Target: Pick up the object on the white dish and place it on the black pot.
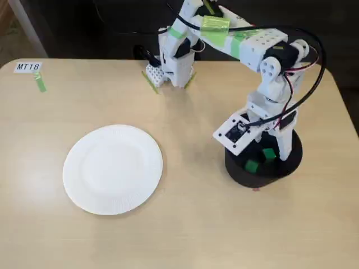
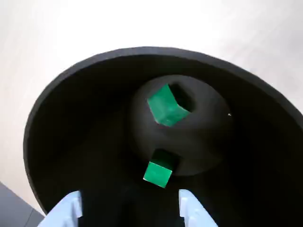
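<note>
The black pot stands at the right of the table in the fixed view. Two small green cubes lie inside it: one toward the front and one behind it, partly under the gripper. My gripper hangs right over the pot's mouth. In the wrist view the pot fills the frame, with one cube on its floor and the other cube nearer me. My gripper is open, its two pale fingertips wide apart and touching neither cube. The white dish at the left holds nothing.
The arm's white base stands at the table's far edge. A label reading MT18 and a strip of green tape sit at the far left corner. Black cables loop beside the wrist.
</note>
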You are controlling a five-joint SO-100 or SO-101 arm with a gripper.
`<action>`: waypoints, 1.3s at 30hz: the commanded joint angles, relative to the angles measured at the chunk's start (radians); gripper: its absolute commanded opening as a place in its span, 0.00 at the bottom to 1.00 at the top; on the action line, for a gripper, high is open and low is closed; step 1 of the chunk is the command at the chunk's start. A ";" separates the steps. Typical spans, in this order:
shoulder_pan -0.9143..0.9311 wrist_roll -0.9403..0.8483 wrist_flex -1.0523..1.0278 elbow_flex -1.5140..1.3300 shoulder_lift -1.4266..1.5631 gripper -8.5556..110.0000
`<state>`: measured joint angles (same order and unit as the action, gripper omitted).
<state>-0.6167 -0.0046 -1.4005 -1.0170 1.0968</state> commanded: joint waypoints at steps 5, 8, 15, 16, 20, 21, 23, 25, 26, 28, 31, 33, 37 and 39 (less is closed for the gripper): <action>0.067 0.023 -0.037 0.020 0.135 0.07; 0.114 0.008 -0.034 0.008 0.270 0.07; 0.344 -0.012 0.064 -0.282 0.749 0.07; 0.391 -0.006 0.129 -0.408 0.868 0.07; 0.568 0.029 0.301 -0.851 1.304 0.07; 0.591 0.031 0.301 -0.913 1.370 0.07; 0.604 0.031 0.310 -1.031 1.483 0.07; 0.592 0.043 0.330 -1.149 1.586 0.07; 0.584 0.049 0.339 -1.204 1.635 0.07; 0.572 0.055 0.347 -1.305 1.721 0.07; 0.563 0.049 0.357 -1.453 1.830 0.07; 0.561 0.049 0.364 -1.554 1.916 0.07; 0.563 0.057 0.360 -1.736 2.106 0.07; 0.563 0.064 0.347 -1.809 2.191 0.07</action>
<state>-0.0537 0.0445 -1.0492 -2.7627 3.1784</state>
